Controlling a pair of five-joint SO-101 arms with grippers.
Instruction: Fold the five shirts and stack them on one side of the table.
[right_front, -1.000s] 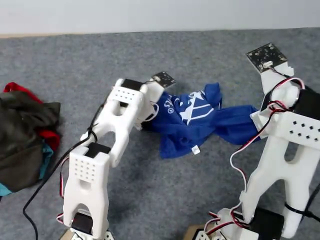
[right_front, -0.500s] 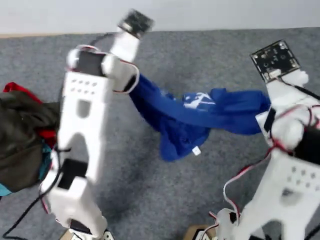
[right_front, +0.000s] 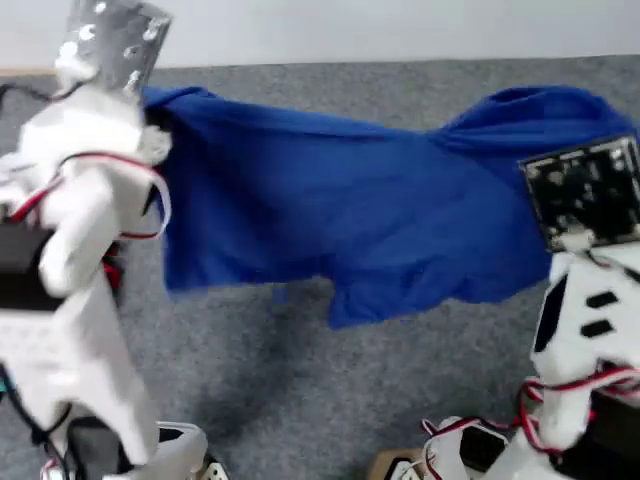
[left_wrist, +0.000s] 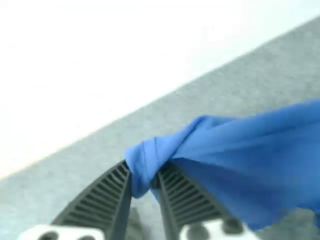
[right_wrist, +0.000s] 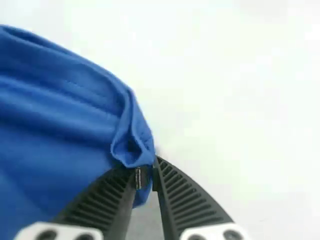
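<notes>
A blue shirt (right_front: 360, 210) hangs spread out in the air above the grey table, stretched between the two arms. In the left wrist view my left gripper (left_wrist: 144, 176) is shut on a bunched corner of the blue shirt (left_wrist: 240, 150). In the right wrist view my right gripper (right_wrist: 144, 172) is shut on another gathered corner of the blue shirt (right_wrist: 60, 120). From above, the left arm (right_front: 80, 200) stands raised at the shirt's left end and the right arm (right_front: 590, 260) at its right end. The shirt's lower hem hangs loose over the table.
The grey table surface (right_front: 300, 400) lies under the shirt. A sliver of red cloth (right_front: 112, 272) shows behind the left arm, where the pile of other shirts lay. A white wall (right_front: 350, 30) runs along the far edge.
Both arms have risen and drawn apart. The blue shirt, crumpled on the table a second ago, is now lifted and stretched wide between them.
</notes>
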